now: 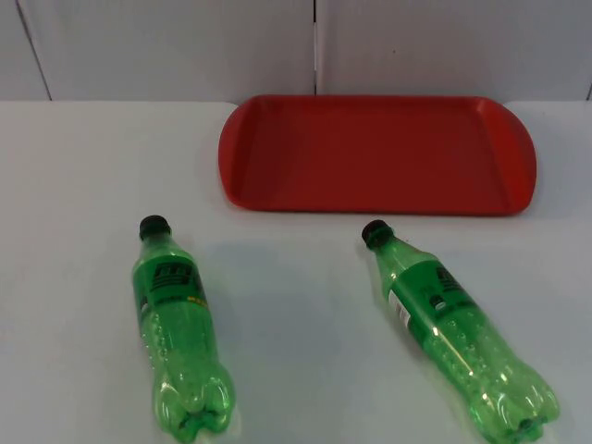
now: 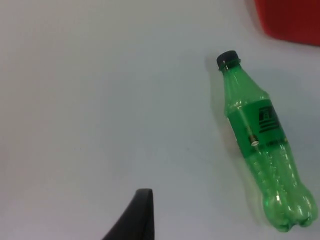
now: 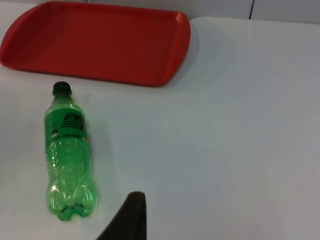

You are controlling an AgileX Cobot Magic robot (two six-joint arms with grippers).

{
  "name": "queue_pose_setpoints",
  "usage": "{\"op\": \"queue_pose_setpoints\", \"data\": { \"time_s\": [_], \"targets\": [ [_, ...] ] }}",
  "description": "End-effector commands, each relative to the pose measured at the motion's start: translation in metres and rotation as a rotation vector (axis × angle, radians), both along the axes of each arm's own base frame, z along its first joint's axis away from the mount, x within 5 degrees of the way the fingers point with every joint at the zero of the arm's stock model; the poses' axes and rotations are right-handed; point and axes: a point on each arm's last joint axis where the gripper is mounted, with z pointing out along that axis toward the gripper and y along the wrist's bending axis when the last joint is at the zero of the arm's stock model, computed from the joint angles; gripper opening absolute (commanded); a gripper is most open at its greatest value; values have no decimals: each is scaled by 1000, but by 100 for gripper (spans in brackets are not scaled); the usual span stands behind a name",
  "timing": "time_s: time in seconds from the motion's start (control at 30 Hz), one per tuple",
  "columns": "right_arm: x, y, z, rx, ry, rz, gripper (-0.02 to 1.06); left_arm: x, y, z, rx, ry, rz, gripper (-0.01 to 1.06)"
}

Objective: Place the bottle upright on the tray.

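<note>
Two green plastic bottles with black caps lie on their sides on the white table. The left bottle (image 1: 178, 328) (image 2: 260, 145) points its cap toward the back. The right bottle (image 1: 453, 328) (image 3: 67, 155) lies slanted, with its cap toward the red tray (image 1: 379, 153) (image 3: 100, 42). The tray is flat, holds nothing, and rests at the back near the wall; a corner of the tray (image 2: 290, 20) also appears in the left wrist view. My left gripper (image 2: 142, 215) hovers well to the side of the left bottle. My right gripper (image 3: 131, 217) hovers beside the right bottle's base, apart from it.
The grey partition wall (image 1: 185, 46) rises just behind the tray. Bare white table (image 1: 296, 305) lies between the two bottles and in front of the tray.
</note>
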Motion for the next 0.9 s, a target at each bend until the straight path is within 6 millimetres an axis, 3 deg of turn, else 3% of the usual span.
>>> {"op": "queue_pose_setpoints", "data": {
  "time_s": [0.0,0.23,0.63,0.87],
  "targets": [
    [1,0,-1,-8,-5,0,105,12,-1,3,-31,7,4,105],
    [1,0,-1,-8,-5,0,105,42,-2,0,-69,82,6,105],
    [1,0,-1,-8,-5,0,105,68,-4,-18,-130,180,22,105],
    [1,0,-1,-8,-5,0,105,82,-25,-31,-157,211,-8,105]
  ]
}}
